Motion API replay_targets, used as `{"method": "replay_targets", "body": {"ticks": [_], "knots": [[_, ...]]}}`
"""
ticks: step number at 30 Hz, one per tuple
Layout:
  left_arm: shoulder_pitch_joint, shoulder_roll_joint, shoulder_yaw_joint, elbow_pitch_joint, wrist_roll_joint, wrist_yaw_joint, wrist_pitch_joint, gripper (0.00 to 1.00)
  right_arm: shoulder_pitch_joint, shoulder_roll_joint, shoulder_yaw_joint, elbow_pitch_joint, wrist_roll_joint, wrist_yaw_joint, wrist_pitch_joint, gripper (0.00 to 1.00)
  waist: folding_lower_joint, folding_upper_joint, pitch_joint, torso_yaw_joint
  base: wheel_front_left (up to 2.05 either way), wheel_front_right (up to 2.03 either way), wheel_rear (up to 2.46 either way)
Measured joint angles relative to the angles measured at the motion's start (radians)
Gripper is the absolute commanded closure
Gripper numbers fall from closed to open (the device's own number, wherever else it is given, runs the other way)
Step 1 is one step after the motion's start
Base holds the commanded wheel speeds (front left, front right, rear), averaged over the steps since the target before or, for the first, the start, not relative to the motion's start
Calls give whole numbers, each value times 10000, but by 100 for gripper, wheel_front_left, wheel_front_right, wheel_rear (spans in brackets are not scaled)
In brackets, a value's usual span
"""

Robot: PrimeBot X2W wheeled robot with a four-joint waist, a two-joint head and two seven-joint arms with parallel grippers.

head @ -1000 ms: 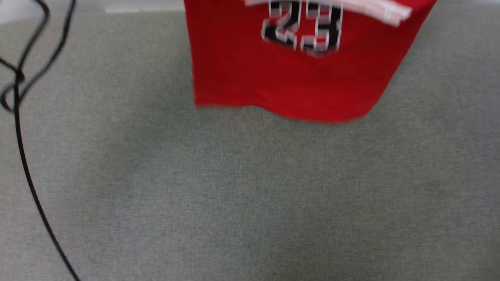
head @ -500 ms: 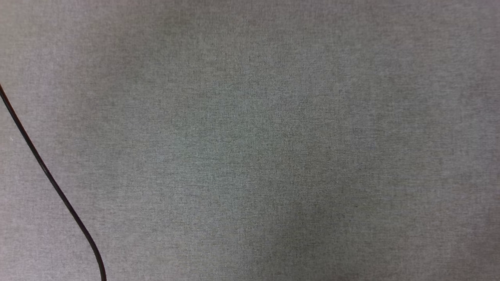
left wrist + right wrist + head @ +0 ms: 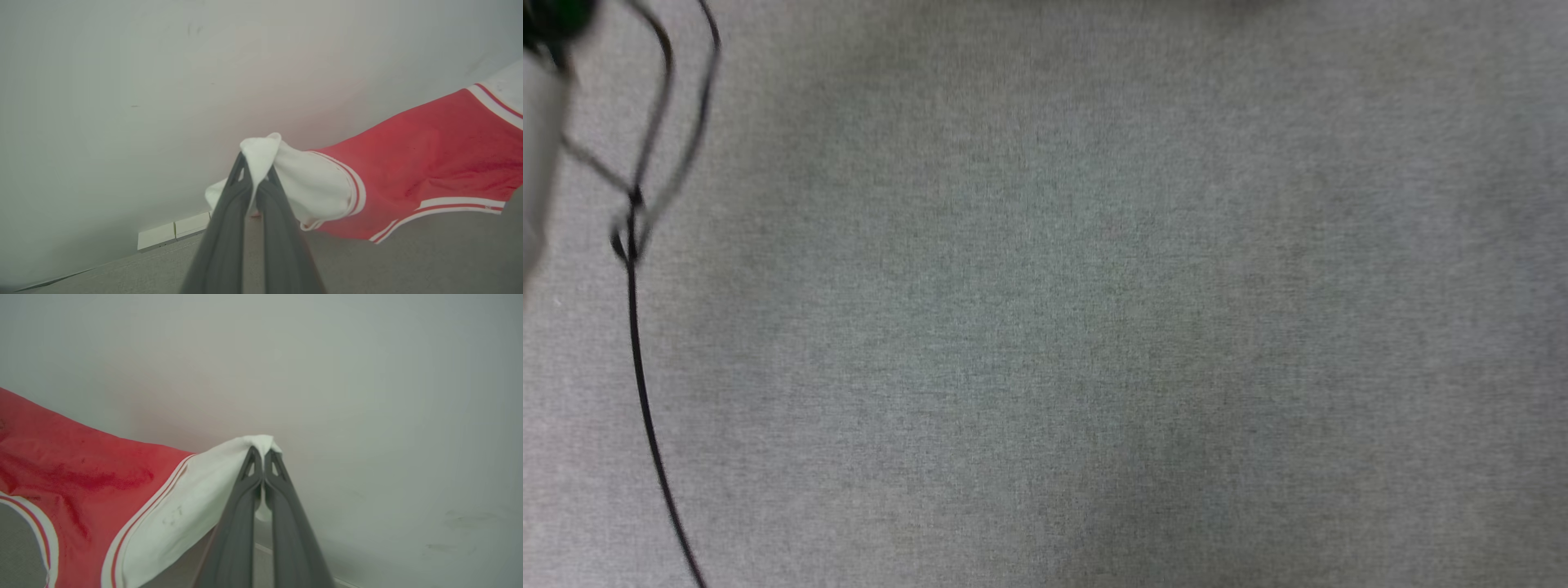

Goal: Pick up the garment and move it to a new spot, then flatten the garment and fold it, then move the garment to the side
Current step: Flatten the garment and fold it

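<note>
Spanning the head view: grey cloth-covered table (image 3: pixel 1094 327). Pale wall (image 3: pixel 122 81) stands behind in both wrist views. Garment (image 3: pixel 429 155) is strung between the two arms in front of that wall, red body taut. Left tool (image 3: pixel 256 163) pinches one white sleeve; right tool (image 3: pixel 262 451) pinches the other, fingers pressed together. Thin black cable (image 3: pixel 637 367) hangs over the table's left side.

No text, number or label can be read. What shows of the garment (image 3: pixel 429 163) is unlettered; plain stripes only.
</note>
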Motion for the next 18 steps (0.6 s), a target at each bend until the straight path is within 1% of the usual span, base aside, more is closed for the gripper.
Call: {"method": "replay_targets", "body": {"ticks": [2,6,11,18], "knots": [[945,165,0,-153,-178,4,-255,100,711,-15,282,4,268,0,-167,100,0,0,-239,-34,0,0,0],[3073,435,-59,-738,-527,217,-679,100,2317,-232,673,-173,848,0,-608,100,0,0,-848,-87,0,0,0],[5841,832,-192,-1877,-978,786,-949,100,4424,-796,1099,-892,1546,0,-848,100,-3,0,-1756,-126,0,0,0],[9145,1597,-384,-3565,-1597,1641,-1064,100,7409,-1781,1168,-2199,2316,0,-738,100,-5,0,-2986,-214,0,0,0]]}}
